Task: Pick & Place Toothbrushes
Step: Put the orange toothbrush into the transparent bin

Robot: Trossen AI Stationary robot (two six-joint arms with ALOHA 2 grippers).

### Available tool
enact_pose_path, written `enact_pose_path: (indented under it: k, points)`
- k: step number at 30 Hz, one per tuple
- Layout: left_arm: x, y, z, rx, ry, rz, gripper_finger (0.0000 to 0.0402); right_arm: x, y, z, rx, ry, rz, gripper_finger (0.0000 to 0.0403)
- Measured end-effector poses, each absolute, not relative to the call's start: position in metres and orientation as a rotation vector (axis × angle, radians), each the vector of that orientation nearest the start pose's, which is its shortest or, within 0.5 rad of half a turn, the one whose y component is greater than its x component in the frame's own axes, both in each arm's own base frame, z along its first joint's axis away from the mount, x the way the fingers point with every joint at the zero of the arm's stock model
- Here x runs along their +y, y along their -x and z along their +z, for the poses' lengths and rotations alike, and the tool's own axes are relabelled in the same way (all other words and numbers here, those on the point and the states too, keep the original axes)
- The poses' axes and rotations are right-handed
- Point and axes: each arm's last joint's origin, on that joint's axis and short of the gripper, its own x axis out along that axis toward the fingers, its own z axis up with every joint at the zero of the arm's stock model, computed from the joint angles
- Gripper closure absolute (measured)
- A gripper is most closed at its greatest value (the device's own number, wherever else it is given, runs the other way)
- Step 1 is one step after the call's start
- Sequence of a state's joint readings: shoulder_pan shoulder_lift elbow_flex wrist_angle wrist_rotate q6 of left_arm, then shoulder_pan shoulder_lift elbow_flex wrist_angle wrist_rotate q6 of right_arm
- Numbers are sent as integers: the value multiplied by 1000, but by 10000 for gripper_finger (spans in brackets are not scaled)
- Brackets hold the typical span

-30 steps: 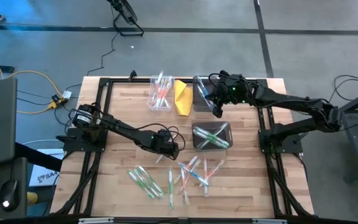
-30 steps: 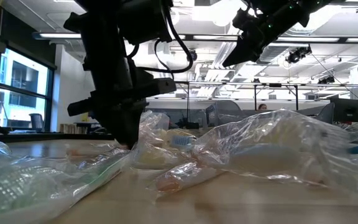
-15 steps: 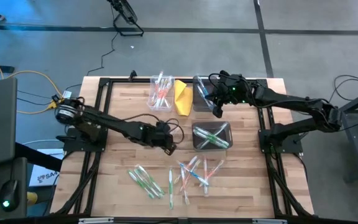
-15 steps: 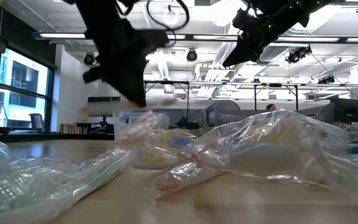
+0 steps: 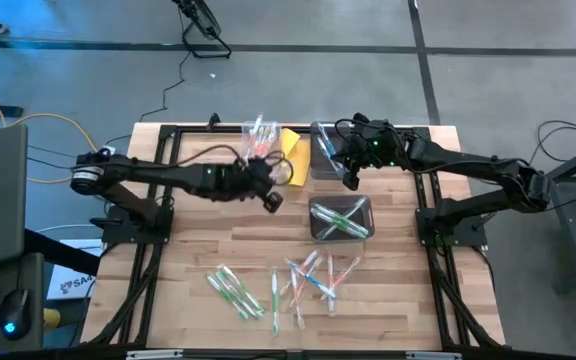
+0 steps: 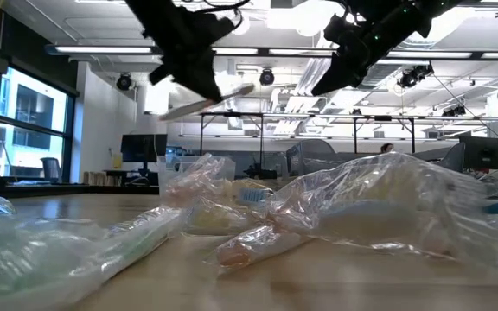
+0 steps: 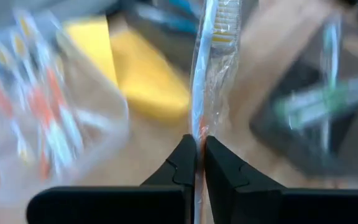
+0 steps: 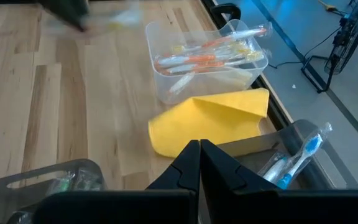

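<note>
Now the left gripper (image 5: 271, 199) had lifted off the loose pile and swung up the table since a sec ago, when it was down low among the wrapped brushes; it sat just beside the clear bin (image 5: 259, 150) holding orange brushes. Fingers were pinched nearly closed on one wrapped toothbrush (image 7: 205, 74), orange-handled w/ pale bristles, wrapper still on, sticking out past the tips. In the low view the stick showed tilted, well above the tabletop. My read: pick was done, carry nearly done, drop into the orange bin comes next.

Right gripper (image 5: 350, 180) hadn't moved across the three high views; it hung over the far grey bin (image 5: 323, 152), fingers fully closed on nothing.

Counts: 2 arms, 3 bins. Clear bin: approx 5 orange brushes. Far grey bin: at least 2 blue ones, rest hidden. Near grey bin: approx 3 green. Loose toothbrushes (image 5: 288, 285) on the table (image 5: 198, 235): roughly a dozen, mixed colours, too overlapped to count exactly. 1 yellow cloth (image 5: 294, 155) lay betw. the clear bin and the far grey bin.
</note>
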State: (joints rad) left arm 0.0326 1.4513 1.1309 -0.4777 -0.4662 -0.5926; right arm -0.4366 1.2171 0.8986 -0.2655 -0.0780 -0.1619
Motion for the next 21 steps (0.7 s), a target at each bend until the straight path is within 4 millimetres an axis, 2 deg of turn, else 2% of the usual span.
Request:
enact_pose_path:
  k: [6, 13, 21]
  points:
    - [66, -309, 290, 488, 308, 734, 391, -108, -237, 277, 603, 4, -300, 398]
    - [111, -301, 297, 395, 325, 845, 391, -108, -236, 277, 610, 2, -299, 398]
    - [149, -307, 281, 344, 357, 942, 391, -108, -236, 277, 609, 3, -299, 398]
